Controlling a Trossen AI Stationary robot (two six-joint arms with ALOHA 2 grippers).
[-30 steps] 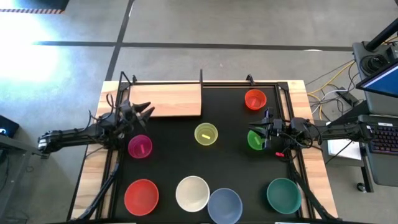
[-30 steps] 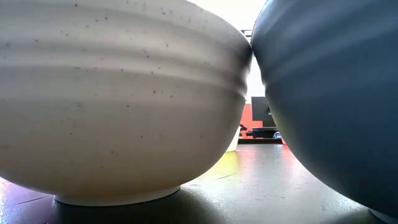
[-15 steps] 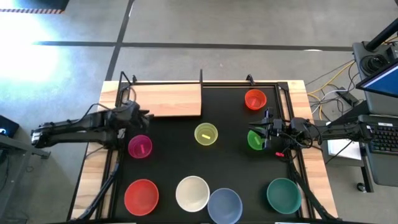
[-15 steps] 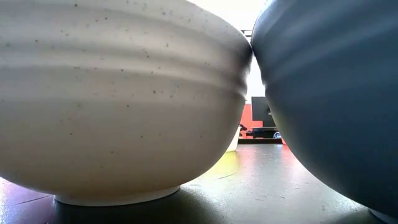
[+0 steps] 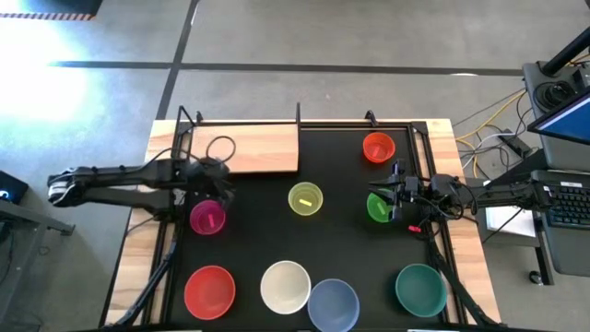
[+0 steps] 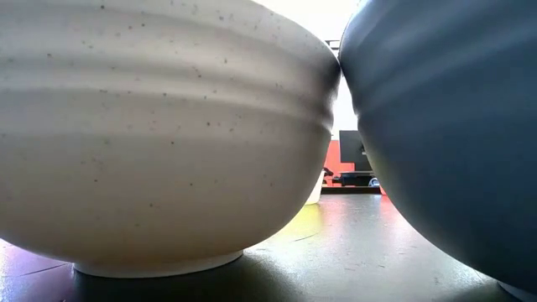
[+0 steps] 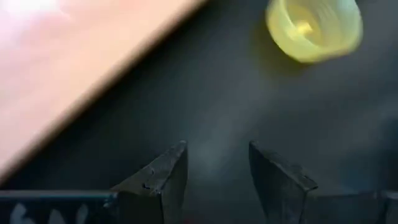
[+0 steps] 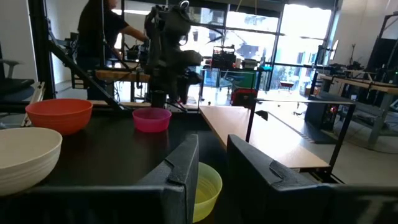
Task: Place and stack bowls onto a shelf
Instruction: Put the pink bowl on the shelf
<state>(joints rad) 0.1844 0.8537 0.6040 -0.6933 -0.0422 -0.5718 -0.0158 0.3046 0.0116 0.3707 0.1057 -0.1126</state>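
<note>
- While our left pincer (image 5: 214, 180) hovers with fingers apart, the magenta bowl (image 5: 207, 217) sits just beside it on the counter (image 5: 277, 231), toward the left edge.
- We see the shelf (image 5: 249, 148) empty behind it; the right pincer (image 5: 395, 198), fingers apart, waits by the green bowl (image 5: 376, 207).

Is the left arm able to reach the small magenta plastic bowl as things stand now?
Probably yes. The left gripper hangs open just beside the small magenta plastic bowl, on its shelf side. Only bare black mat lies around that bowl, and the small yellow bowl stands well apart.

Eight bowls (image 5: 305, 199), one shelf (image 5: 245, 148), two arms (image 5: 120, 182), seemingly nothing stacked.
</note>
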